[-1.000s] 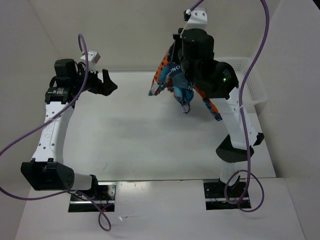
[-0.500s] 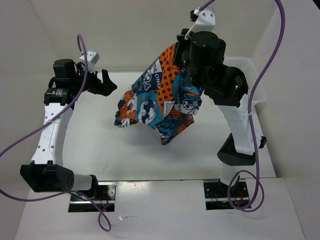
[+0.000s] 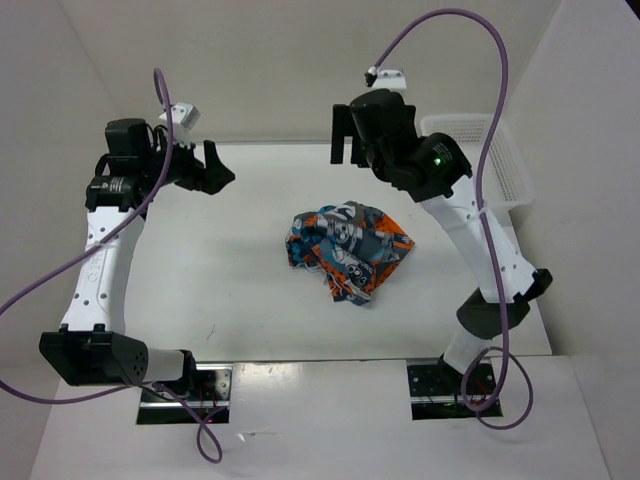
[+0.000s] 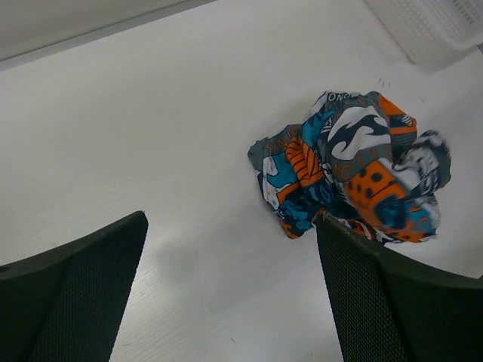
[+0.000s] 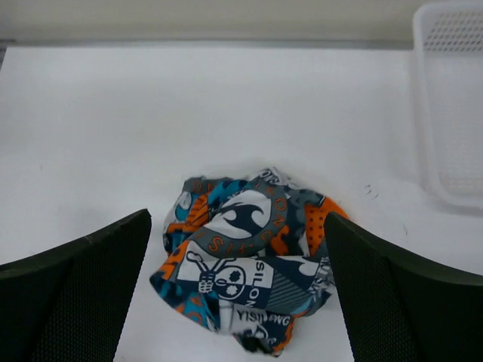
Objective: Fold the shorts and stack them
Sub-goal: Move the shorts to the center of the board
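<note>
Our left claw (image 3: 215, 166) and right claw (image 3: 345, 136) gape empty; the crumpled shorts (image 3: 348, 248) below the right one look limp, so we'd pinch an edge.

shorts (image 4: 355, 173): crumpled, waistband and leg openings untellable, right side blurred in left wrist view | basket (image 5: 453, 113): cut off by frame edges in both wrist views
</note>
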Available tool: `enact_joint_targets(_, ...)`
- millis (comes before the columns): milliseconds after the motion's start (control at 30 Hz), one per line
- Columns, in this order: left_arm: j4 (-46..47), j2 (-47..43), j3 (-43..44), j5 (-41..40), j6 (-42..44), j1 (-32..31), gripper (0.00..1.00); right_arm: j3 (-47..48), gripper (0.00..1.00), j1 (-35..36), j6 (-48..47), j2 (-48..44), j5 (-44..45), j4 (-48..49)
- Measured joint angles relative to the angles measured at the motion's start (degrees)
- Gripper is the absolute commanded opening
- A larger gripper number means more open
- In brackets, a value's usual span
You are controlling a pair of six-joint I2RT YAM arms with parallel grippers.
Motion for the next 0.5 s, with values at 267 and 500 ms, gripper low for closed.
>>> enact_joint_targets(267,-6.0,2.6,3.8,-13.4,0.1,-6.5,0.99,-24.7,1.0,-8.0,4.6,-19.1,-8.3,4.5)
enact_joint_targets(500,-9.2,3.8,1.9,-31.7,0.0,-9.9,0.99,-47.8,1.0,-8.2,10.1,-32.3,-17.4,12.4)
